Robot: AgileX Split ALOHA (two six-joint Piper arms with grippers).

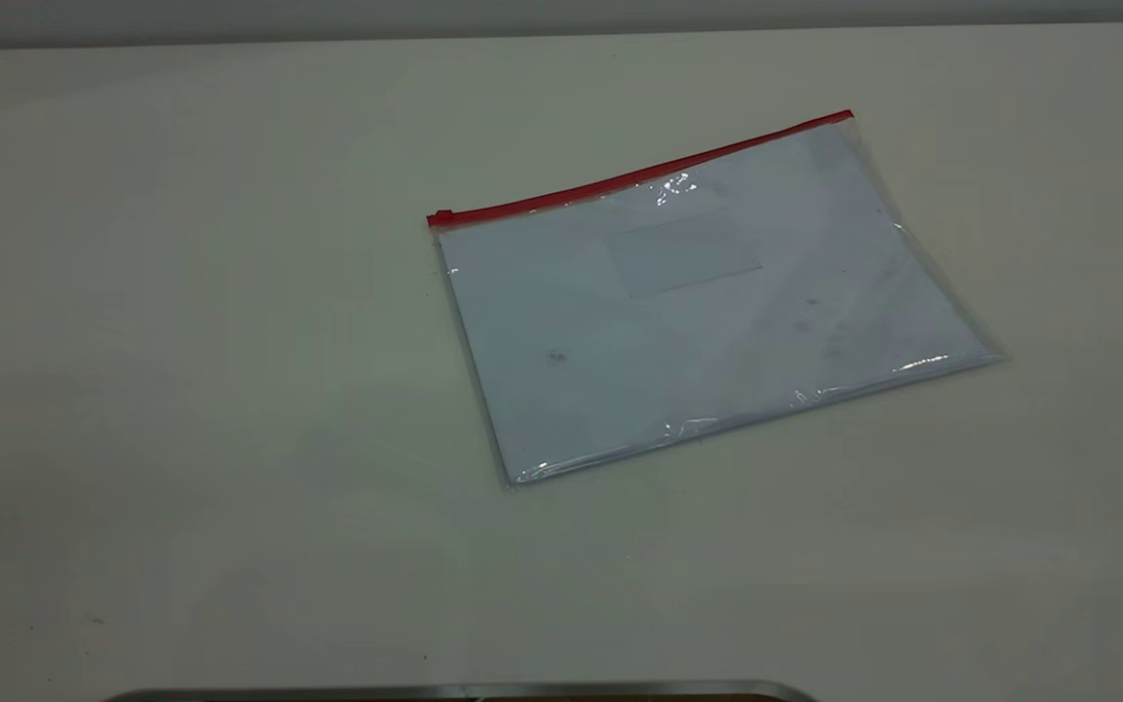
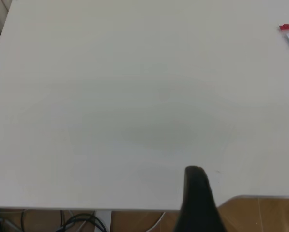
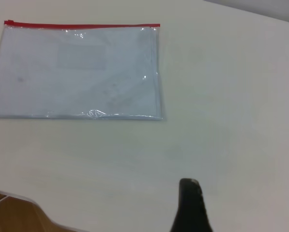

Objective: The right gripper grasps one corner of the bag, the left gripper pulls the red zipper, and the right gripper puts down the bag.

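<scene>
The bag point(image 1: 708, 312), a flat clear plastic pouch with a red zipper point(image 1: 639, 175) edge, is lying right of the table's centre; we are seeing neither gripper's opening, so cannot tell. We are judging a corner grasp risks sliding it.

The exterior camera looks steeply down across the white table point(image 1: 230, 390), the bag point(image 1: 708, 302) right of centre. Each wrist camera looks down from its table edge, a black fingertip point(image 2: 197, 193) low in frame. All three views share the bag's red zipper point(image 3: 81, 25).
</scene>
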